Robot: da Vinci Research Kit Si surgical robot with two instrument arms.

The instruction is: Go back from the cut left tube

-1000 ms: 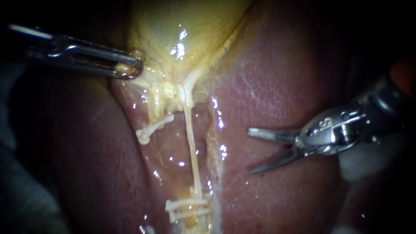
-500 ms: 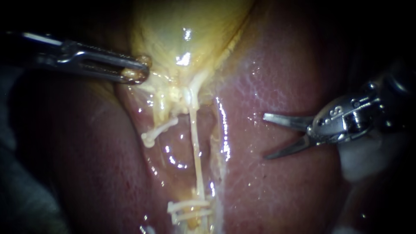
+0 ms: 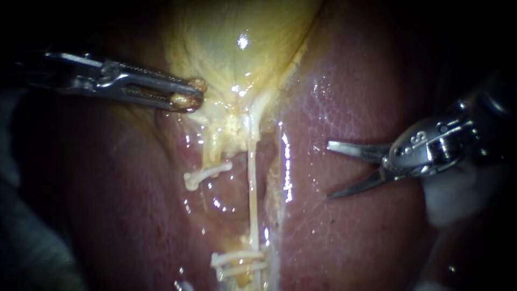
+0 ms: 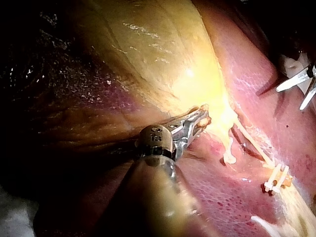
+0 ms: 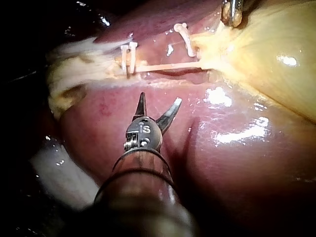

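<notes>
The right instrument point(image 3: 329, 170), jaws spread, is noted drawn rightward over the liver point(image 3: 344, 108) and halted, clear of the cut left tube point(image 3: 207, 173) left of centre, the gallbladder point(image 3: 237, 59) being kept pinched by the left instrument point(image 3: 191, 97); withdrawal is judged nearly complete.

Dark beyond the liver point(image 3: 344, 108) on all sides. Pale material point(image 3: 21, 253) beside liver's edge. Light glints on liver's wet surface.
</notes>
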